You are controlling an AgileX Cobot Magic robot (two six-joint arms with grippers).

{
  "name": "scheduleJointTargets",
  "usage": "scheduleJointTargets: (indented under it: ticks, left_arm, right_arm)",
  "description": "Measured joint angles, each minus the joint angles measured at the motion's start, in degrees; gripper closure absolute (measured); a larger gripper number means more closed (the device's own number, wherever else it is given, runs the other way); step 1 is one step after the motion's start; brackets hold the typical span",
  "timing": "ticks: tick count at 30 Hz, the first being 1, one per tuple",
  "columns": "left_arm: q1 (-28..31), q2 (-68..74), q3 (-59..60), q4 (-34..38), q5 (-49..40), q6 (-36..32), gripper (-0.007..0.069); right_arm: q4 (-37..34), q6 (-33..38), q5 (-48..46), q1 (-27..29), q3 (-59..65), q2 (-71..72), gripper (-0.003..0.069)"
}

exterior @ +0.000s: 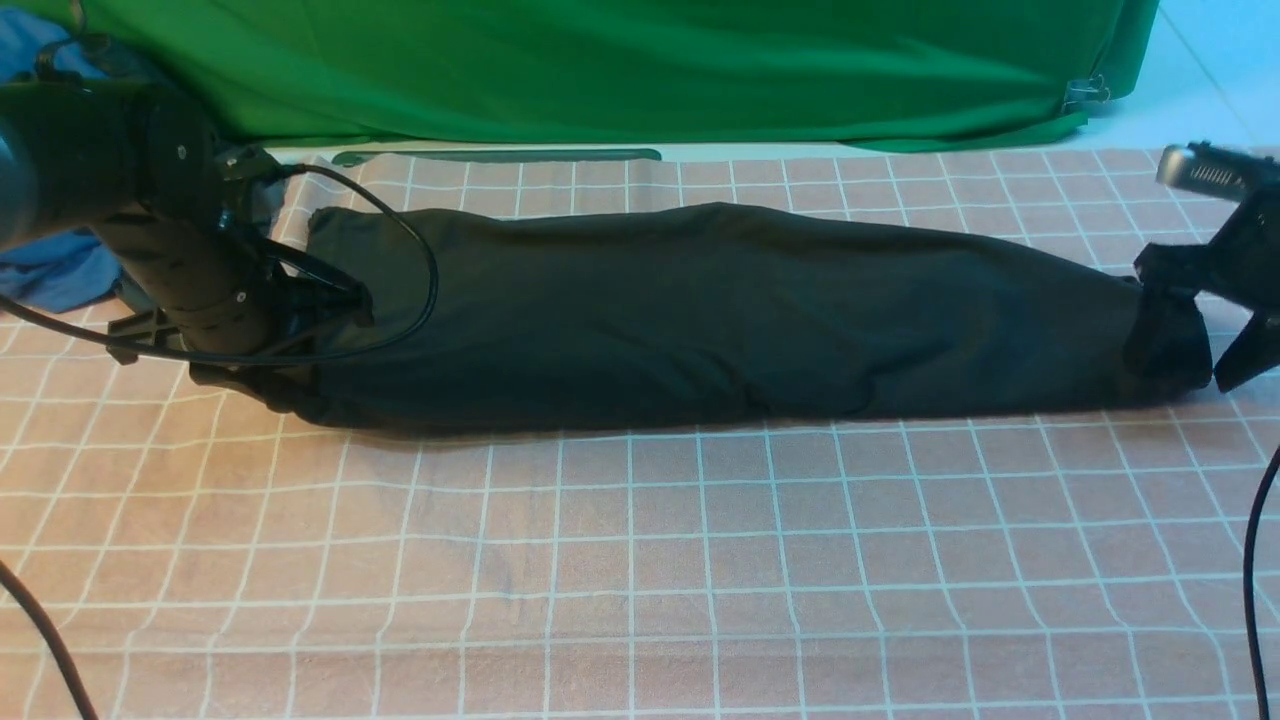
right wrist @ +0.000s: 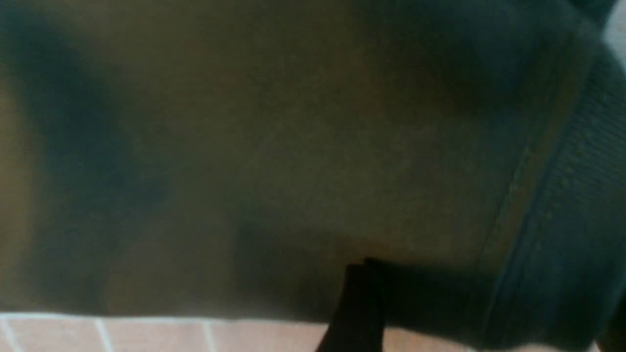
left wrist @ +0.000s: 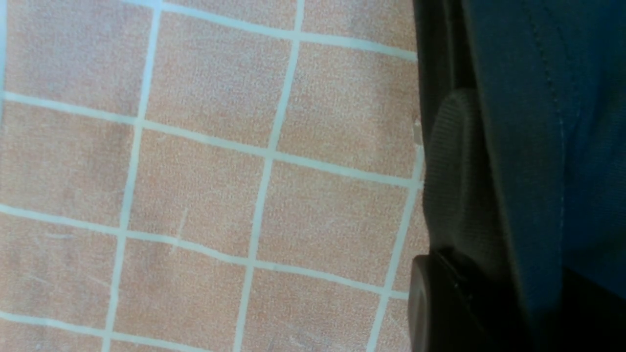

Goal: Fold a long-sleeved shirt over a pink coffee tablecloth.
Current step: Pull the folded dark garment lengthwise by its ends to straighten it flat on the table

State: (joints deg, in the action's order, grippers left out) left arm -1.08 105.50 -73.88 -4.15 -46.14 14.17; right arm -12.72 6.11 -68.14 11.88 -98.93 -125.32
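Pink coffee tablecloth point(exterior: 640, 560), gridded in white. Long-sleeved shirt point(exterior: 700, 320) lies on it as a long black band running from 9 to 3 o'clock. Green cloth point(exterior: 640, 70) at 12 o'clock. Left gripper point(exterior: 335, 300): jaws closed on the shirt's 9 o'clock end. Right gripper point(exterior: 1190, 325): jaws spread wide at the 3 o'clock end, gripping nothing.

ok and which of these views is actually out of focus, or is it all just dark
Right wrist view: soft, the shirt a blurred dark mass, only hem stitching readable. Left wrist view: sharp, the tablecloth weave shows. Front view: even light, no glare, slight shadow under the shirt's near edge.
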Motion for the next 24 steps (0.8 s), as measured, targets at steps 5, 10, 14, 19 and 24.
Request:
scheduleJointTargets:
  ticks: [5,10,14,19,24]
  left_arm:
    - [0.0,0.0,0.0,0.05,0.11,0.0,0.0428]
    - [0.0,0.0,0.0,0.41,0.93,0.25,0.0428]
    - [0.05,-0.27,0.0,0.31,0.83,0.49,0.0428]
    - [0.74,-3.43,0.71,-2.25,-0.52,2.65,0.0428]
    - [5.14,-7.01,5.05,-2.31,-3.07,3.22,0.0428]
  right_arm:
    - [0.33,0.8,1.47,-0.27,0.0,-1.17,0.0106]
    - [0.33,3.84,3.9,-1.64,0.0,-1.48,0.0369]
    - [0.4,5.54,3.55,-2.5,-0.73,-1.51,0.058]
    - [0.22,5.71,-0.37,-2.54,-1.19,1.28,0.0594]
    - [-0.68,5.55,-1.03,-2.79,6.37,9.75,0.0594]
